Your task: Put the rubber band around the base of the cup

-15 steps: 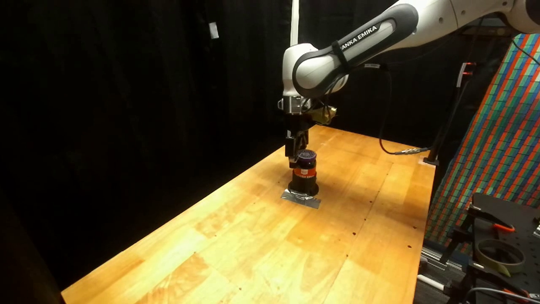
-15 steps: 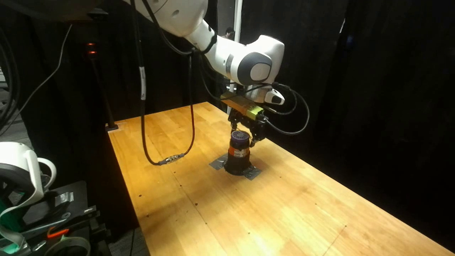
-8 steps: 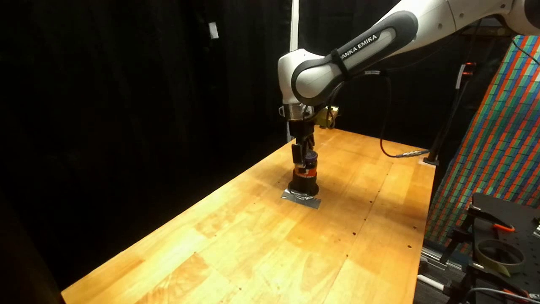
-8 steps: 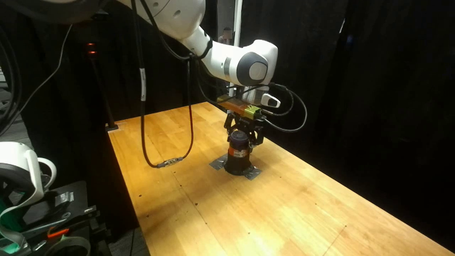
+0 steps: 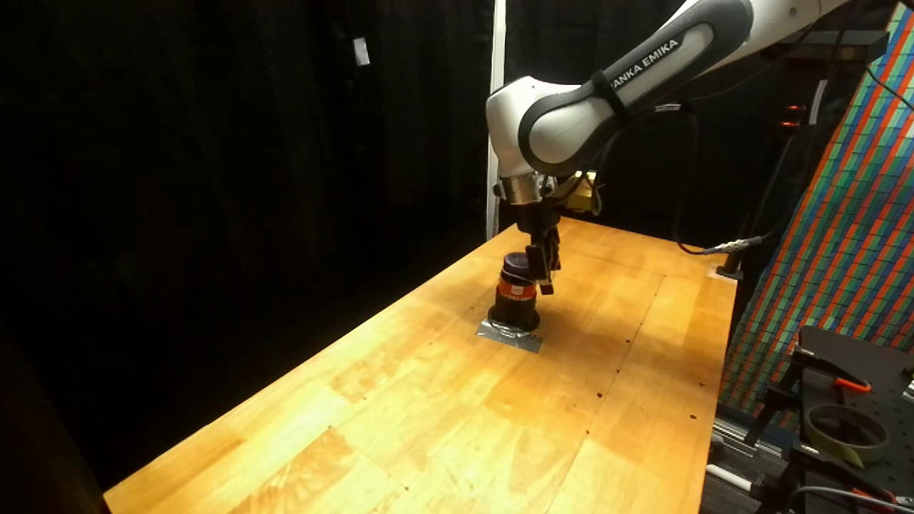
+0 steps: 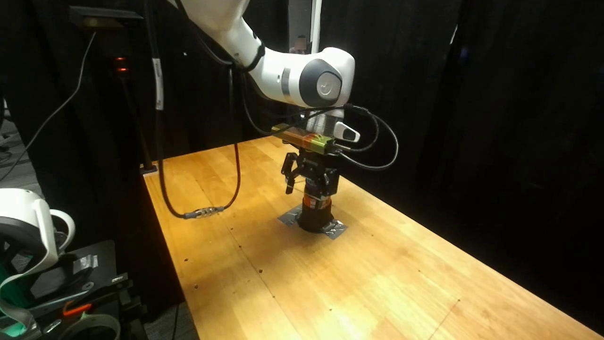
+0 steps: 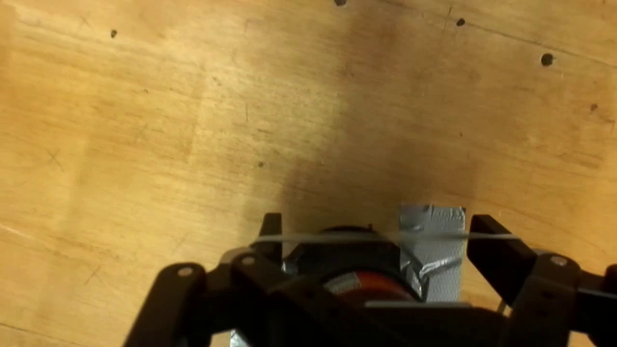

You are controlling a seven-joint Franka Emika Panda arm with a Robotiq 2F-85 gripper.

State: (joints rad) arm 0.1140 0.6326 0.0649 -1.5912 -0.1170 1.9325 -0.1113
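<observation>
The cup [image 5: 515, 291] stands upright on the table, dark with an orange-red band; it also shows in an exterior view [image 6: 315, 215], its top hidden behind the gripper. My gripper [image 5: 548, 285] is beside the cup's upper part, pointing down. Its fingers are apart in an exterior view [image 6: 306, 192] and in the wrist view [image 7: 378, 236]. The thin pale rubber band [image 7: 337, 237] is stretched across both fingers. In an exterior view a strand of the rubber band [image 5: 520, 277] crosses the cup's upper body. Whether it loops fully around the cup cannot be told.
Silver tape [image 5: 510, 337] lies at the cup's foot and also shows in the wrist view [image 7: 434, 250]. The wooden table [image 5: 457, 428] extends around it. A cable [image 6: 163, 179] hangs beside the arm. A black cart [image 5: 857, 364] stands beyond the table's edge.
The gripper moved across the cup, rightward in an exterior view where it was left of the cup. The fingers stay apart. The cup has not moved.
</observation>
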